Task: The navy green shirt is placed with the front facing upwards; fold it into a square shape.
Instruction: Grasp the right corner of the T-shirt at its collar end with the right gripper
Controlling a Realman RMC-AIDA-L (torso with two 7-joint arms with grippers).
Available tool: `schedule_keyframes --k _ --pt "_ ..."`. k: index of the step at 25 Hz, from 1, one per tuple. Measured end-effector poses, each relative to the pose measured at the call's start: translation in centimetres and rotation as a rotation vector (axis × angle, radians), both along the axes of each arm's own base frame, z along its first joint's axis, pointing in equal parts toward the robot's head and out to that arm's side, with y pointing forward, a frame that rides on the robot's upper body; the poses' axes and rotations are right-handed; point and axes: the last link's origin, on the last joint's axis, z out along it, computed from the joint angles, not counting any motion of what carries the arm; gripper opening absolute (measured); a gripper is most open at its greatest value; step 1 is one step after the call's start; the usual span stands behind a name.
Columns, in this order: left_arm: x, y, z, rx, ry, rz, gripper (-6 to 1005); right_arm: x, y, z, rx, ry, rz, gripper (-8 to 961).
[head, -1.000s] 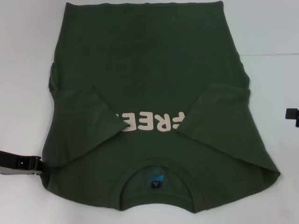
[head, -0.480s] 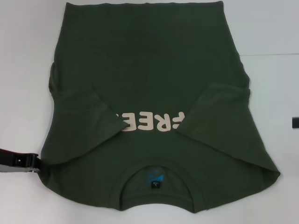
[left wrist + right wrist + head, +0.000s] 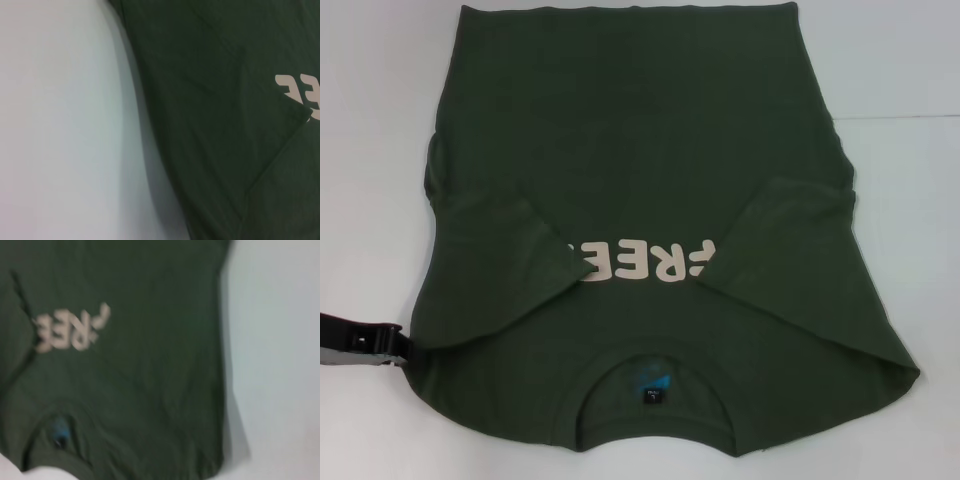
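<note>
Dark olive-green cotton fills most of the head view: the navy green shirt (image 3: 650, 230) lies flat on the white table (image 3: 370, 120), its ribbed collar (image 3: 655, 385) near the bottom edge of the frame and its hem along the top. Both short sleeves are already turned inward over the chest, the one at centre left (image 3: 505, 255) and the one at centre right (image 3: 790, 240) each covering an end of the cream "FREE!" lettering (image 3: 645, 262), so that only the middle letters show. The small dark neck label (image 3: 651, 397) sits inside the collar opening. By that layout, the sleeve folds look done, while the body is not yet narrowed or doubled over from hem to collar; the outline is a long trapezoid, not a square, so most of the folding seems left. The left gripper (image 3: 360, 342) shows at the lower left edge of the frame, just beside the shirt's shoulder corner; whether its fingers are spread or closed cannot be told, and no cloth is seen lifted there. The right gripper appears in none of the views, though its wrist camera looks down on the lettering and collar side of the shirt.
</note>
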Motion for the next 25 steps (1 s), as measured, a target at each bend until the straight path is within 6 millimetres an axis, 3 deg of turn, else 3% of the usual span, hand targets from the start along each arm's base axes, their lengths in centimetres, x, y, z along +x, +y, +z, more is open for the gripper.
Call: schedule_keyframes --k 14,25 --pt "-0.2 -0.3 0.4 0.023 -0.053 -0.02 19 -1.8 1.6 -6.2 -0.095 -0.048 0.029 734" --pt "0.0 -0.1 0.2 0.024 -0.06 -0.031 19 -1.2 1.9 -7.6 -0.086 -0.086 0.028 729"
